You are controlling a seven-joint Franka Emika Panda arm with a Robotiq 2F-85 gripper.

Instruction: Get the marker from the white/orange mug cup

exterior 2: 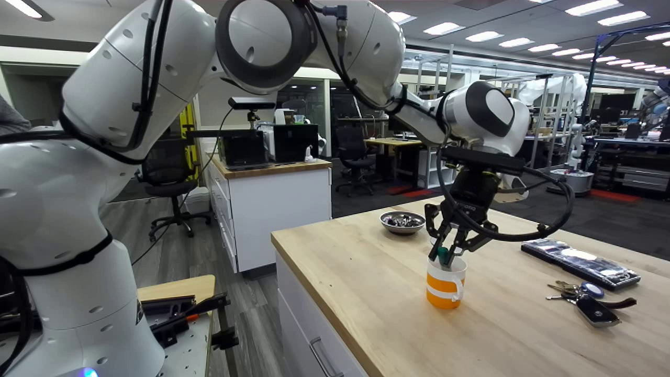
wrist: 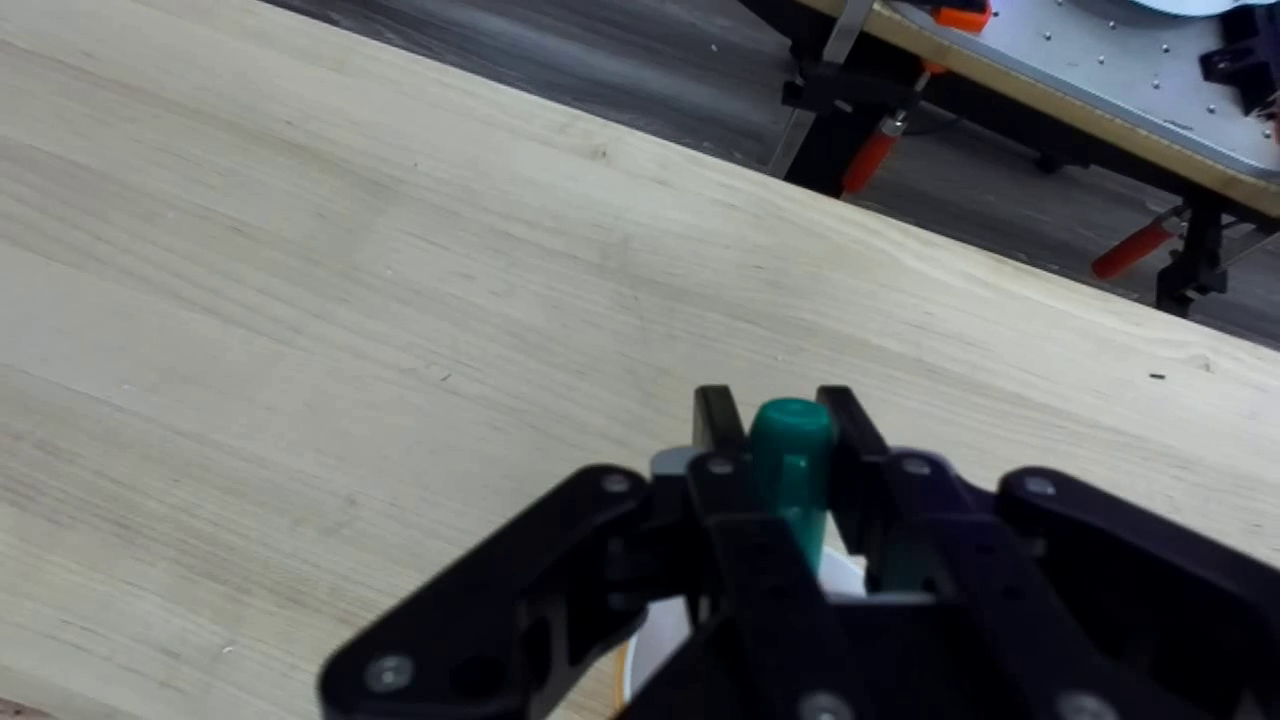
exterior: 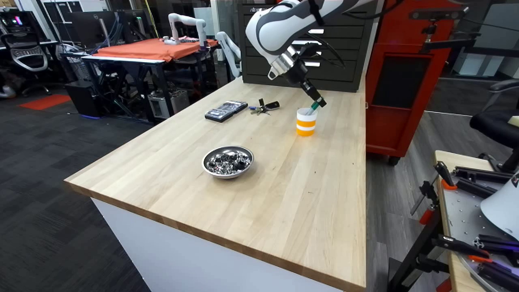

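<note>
1. In an exterior view I have the mug (exterior: 306, 123) upright on the tabletop (exterior: 275, 211) — a smooth, straight-sided cylinder, white at the rim, with two orange bands. The marker (exterior: 314, 106), a slim teal stick, tilts out of the mug's mouth, lower end inside. The tabletop is pale wood in long strips of grain. Nearer this camera sits a shallow round bowl (exterior: 228, 176) of shiny metal, holding silvery and black bits (exterior: 229, 162) too small for me to name.

2. In an exterior view my gripper (exterior 2: 442, 257) hangs over the mug, black jointed linkages angling down to narrow tips close by the white rim. The mug shows a curved white handle (exterior 2: 458, 289). The arm (exterior 2: 178, 52) wears rounded white shells. On the wood lie a bunch of keys (exterior 2: 596, 312) with a black fob and a round blue tag, and, near them, a flat black case (exterior 2: 578, 264) with a glossy top.

3. In the wrist view the fingers (wrist: 852, 430) are clamped on the marker — one dark, flat-sided finger against each side of its rounded teal cap. The marker slants down toward the mug, whose white rim is partly hidden by the linkages. Past the tabletop's straight edge I see red clamp handles (wrist: 1132, 248) and a grey plate (wrist: 1090, 75) pricked with small dots.
</note>
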